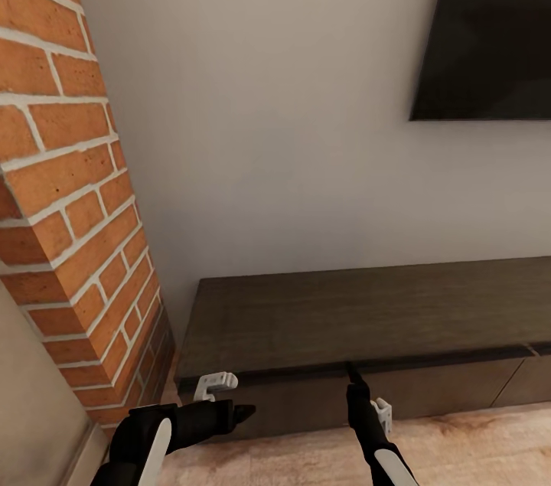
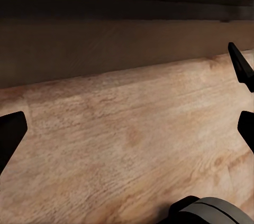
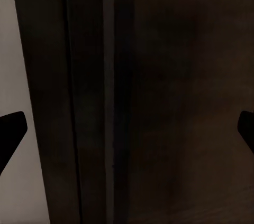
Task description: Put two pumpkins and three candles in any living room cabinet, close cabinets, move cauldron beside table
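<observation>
Cabinet [image 1: 367, 318], the long low dark-brown wooden unit, is seen against the pale wall, its handle-less drawer fronts shut. To open 1 drawer well, the right gripper [image 1: 353, 373] is best hooked under the top's overhang and drawn back squarely. Its tip is seen touching that front edge; in its wrist view the 2 fingers [image 3: 11, 128] are spread wide, holding nothing. The left gripper [image 1: 243, 413], open and empty, is held low before the front, over the light wooden floor [image 2: 132, 145].
</observation>
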Available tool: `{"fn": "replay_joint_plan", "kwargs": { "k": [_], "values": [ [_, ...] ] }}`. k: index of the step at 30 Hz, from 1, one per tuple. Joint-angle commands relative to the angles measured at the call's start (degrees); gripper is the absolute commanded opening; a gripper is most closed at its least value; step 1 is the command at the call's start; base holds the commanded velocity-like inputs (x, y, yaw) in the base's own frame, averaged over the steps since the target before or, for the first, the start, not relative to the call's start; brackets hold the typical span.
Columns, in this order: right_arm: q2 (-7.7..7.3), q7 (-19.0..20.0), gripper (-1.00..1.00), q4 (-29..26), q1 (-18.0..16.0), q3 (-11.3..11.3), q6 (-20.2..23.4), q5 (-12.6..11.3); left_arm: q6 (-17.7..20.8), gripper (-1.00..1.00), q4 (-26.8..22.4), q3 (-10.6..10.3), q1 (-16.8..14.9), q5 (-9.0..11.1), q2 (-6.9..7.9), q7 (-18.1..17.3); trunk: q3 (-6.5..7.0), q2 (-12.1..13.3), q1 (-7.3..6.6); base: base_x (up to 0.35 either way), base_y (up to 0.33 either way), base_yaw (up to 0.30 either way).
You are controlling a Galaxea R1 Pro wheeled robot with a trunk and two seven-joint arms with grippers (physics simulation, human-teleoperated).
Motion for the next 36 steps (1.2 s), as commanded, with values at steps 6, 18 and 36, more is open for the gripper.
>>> {"fn": "replay_joint_plan", "kwargs": {
  "k": [6, 18, 36],
  "values": [
    [0.03, -0.02, 1.0, 0.05, -0.04, -0.08, 0.06, -0.44, 0.38, 1.0, -0.03, 0.06, -0.03, 0.48, -0.03, 0.2, -0.05, -0.02, -0.01, 0.0, 0.0, 0.0],
    [0.03, -0.25, -1.0, -0.02, -0.04, -0.08, 0.32, -0.34, 0.38, 1.0, -0.03, 0.06, -0.03, 0.48, -0.04, 0.21, -0.05, -0.02, -0.01, 0.0, 0.0, 0.0],
    [0.03, -0.25, -1.0, -0.04, -0.04, -0.08, 0.3, -0.33, 0.38, 1.0, -0.03, 0.06, -0.03, 0.48, -0.04, 0.21, -0.05, -0.02, -0.01, -0.006, 0.0, 0.0]
  ]
}}
